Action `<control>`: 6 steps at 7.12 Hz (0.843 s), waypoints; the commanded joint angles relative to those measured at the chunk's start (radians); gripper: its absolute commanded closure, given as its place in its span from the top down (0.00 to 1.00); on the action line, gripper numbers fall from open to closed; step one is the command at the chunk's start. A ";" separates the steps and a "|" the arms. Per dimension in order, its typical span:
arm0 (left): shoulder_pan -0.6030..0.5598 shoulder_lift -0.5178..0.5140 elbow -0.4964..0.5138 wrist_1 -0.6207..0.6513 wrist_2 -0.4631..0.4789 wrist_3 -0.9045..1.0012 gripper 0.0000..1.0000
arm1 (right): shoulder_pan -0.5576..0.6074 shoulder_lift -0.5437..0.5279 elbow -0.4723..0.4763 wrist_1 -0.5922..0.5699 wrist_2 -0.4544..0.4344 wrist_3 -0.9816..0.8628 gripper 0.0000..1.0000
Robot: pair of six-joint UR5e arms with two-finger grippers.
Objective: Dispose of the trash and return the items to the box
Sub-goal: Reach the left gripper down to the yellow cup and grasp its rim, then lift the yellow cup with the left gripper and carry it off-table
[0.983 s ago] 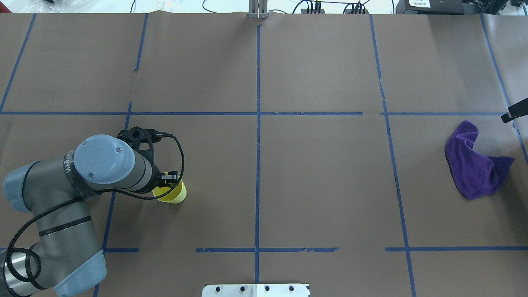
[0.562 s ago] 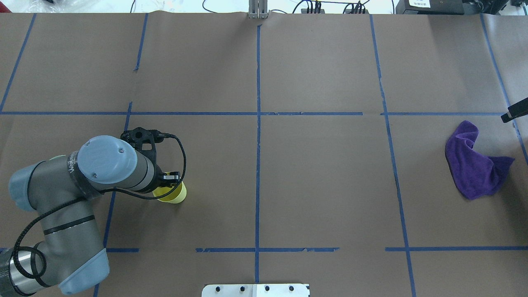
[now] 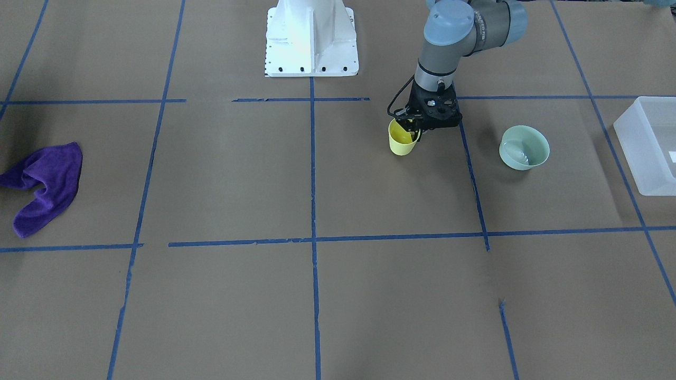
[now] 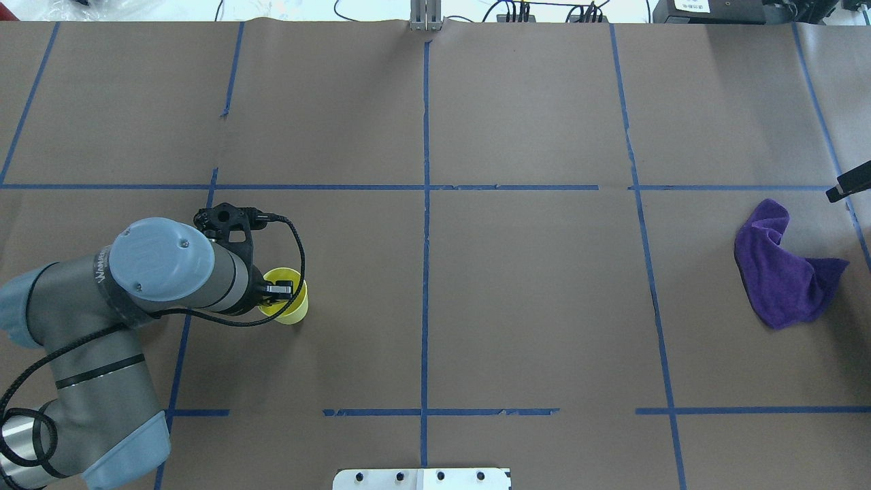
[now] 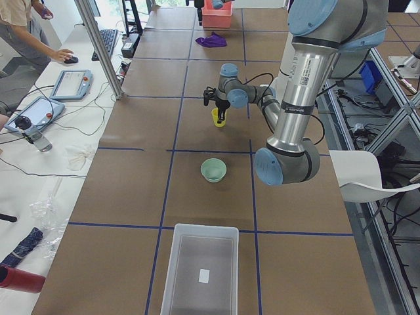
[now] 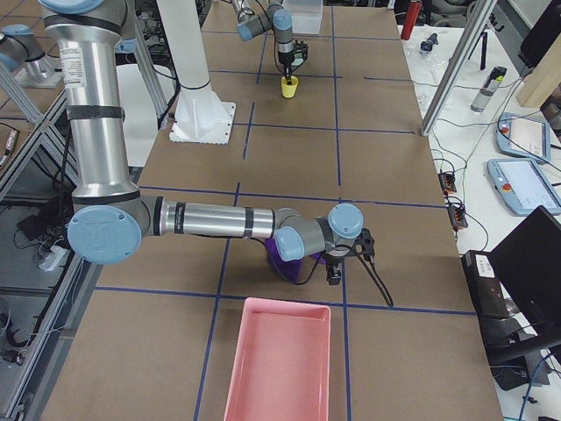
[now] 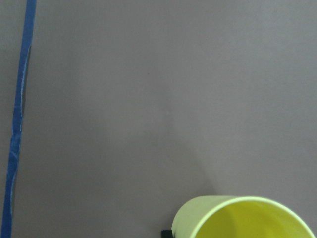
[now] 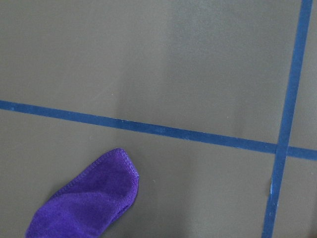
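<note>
Overhead exterior shows a small tapered bright-yellow cup (image 4: 297, 312).

Yellow cup (image 3: 404, 143); mint-green bowl (image 3: 529, 161); purple cloth (image 3: 45, 184); whitish bin (image 3: 628, 155), seemingly translucent; blue tape grid (image 3: 312, 184) on brown table (image 3: 227, 174).

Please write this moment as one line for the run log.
left gripper: shut on yellow cup rim | green bowl: upright, outside box | right gripper: near purple cloth, state unclear
</note>
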 commanded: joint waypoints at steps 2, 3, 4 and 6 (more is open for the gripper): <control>-0.068 0.003 -0.179 0.170 0.000 0.007 0.00 | -0.001 0.000 0.001 0.000 0.001 0.001 1.00; -0.120 0.006 -0.198 0.207 -0.012 0.033 0.00 | -0.001 0.000 0.001 0.000 0.001 0.000 1.00; -0.207 0.054 -0.206 0.206 -0.056 0.250 0.00 | -0.001 0.002 0.004 0.000 0.000 0.000 1.00; -0.427 0.151 -0.204 0.194 -0.179 0.561 0.00 | -0.003 0.002 0.007 0.002 0.000 0.000 1.00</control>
